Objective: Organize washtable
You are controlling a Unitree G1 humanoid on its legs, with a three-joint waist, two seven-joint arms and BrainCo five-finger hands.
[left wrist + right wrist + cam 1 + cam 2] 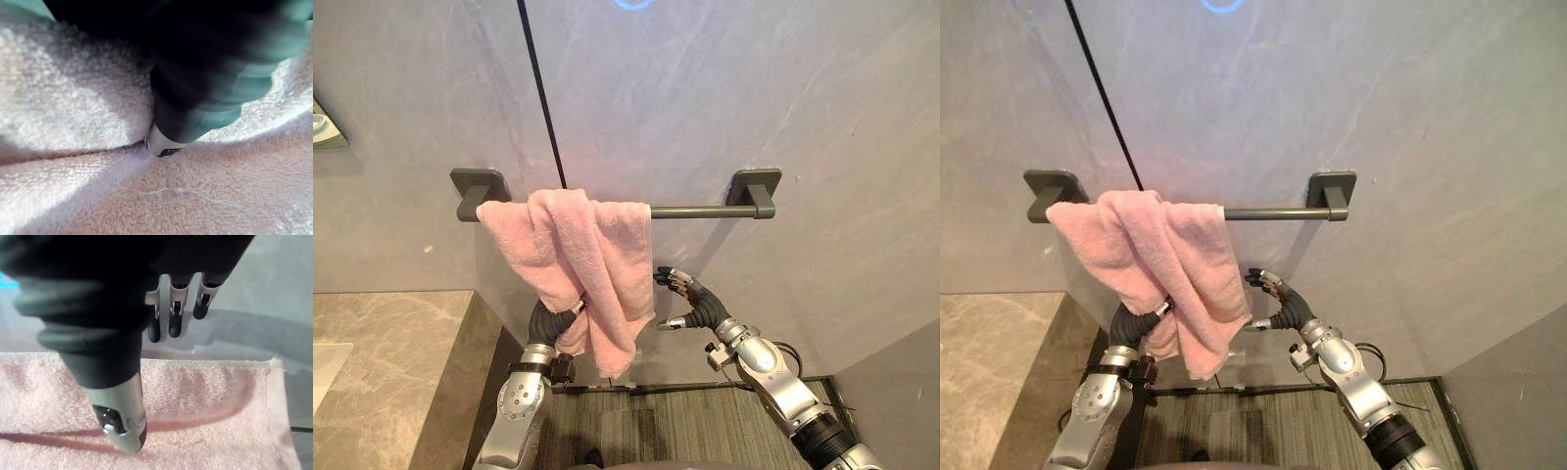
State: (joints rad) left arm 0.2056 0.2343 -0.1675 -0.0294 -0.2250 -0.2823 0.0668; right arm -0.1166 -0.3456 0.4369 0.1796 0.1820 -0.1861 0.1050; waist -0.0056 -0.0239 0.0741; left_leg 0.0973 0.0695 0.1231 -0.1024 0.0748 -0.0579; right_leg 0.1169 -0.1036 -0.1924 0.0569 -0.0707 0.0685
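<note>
My right hand (pixel 697 305) hovering loose-fingered just beside the pink towel (pixel 578 255), towel hanging bunched over the wall rail (pixel 695 211), my left hand (pixel 551 321) lying buried in its folds, hold I cannot tell

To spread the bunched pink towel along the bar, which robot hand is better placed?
Right. The right robot hand is open beside the right edge of the pink towel, below the bare part of the bar. The left robot hand is tucked into the lower folds.
</note>
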